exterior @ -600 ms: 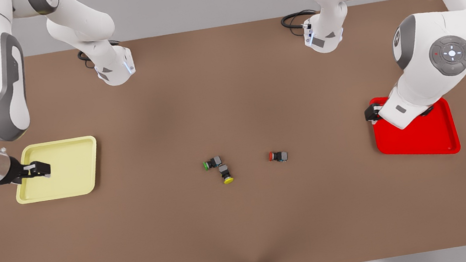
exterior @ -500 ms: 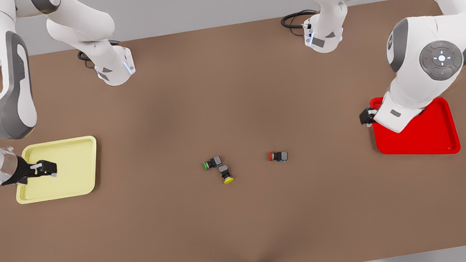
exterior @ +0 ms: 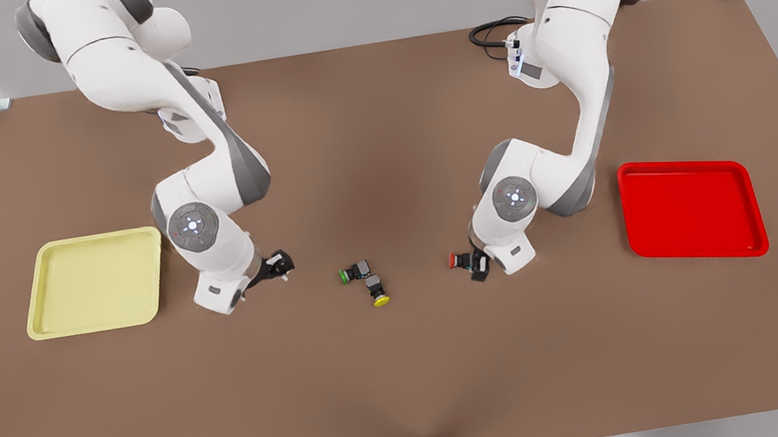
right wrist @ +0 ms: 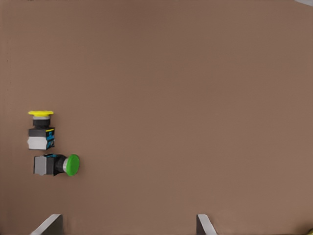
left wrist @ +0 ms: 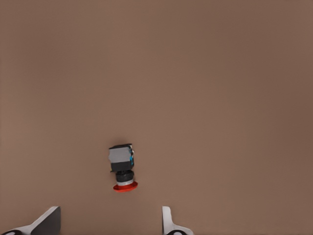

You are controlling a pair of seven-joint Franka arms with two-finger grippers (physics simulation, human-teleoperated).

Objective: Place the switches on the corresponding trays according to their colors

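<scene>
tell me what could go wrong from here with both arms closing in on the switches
1. The yellow switch lies right against the green switch, so the right gripper with open jaws could catch or nudge the green one.
2. The red switch lies on its side under the left gripper; a badly lined-up pinch may roll it away.
3. The yellow tray and red tray are far off, so a loose hold could drop.

No legible text or labels.
</scene>
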